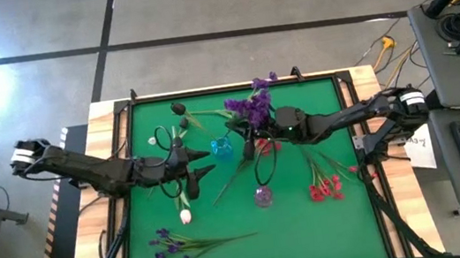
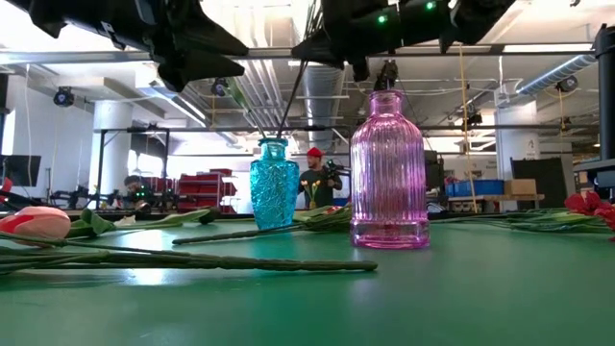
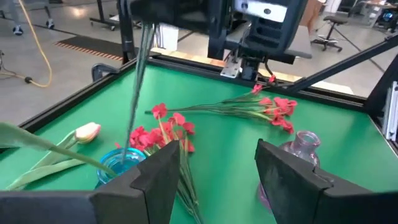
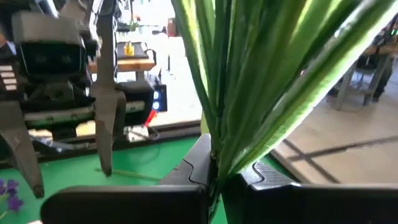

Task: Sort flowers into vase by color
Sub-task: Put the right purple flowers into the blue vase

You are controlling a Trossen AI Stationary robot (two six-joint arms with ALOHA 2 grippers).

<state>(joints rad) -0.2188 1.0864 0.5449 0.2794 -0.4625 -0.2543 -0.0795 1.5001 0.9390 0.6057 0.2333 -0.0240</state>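
**Purple stems held over the blue vase**

Right gripper (image 1: 252, 124) is clamped on a purple flower bunch (image 1: 253, 105) above the blue vase (image 1: 221, 149). Left gripper (image 1: 202, 166) stands apart, empty, just beside that vase. Red flowers (image 1: 325, 189) lie on the green mat (image 1: 315, 234). Writing on a white paper label is partly readable

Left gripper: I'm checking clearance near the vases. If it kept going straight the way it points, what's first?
Probably the blue vase, just ahead of the open left gripper; depth is unclear.
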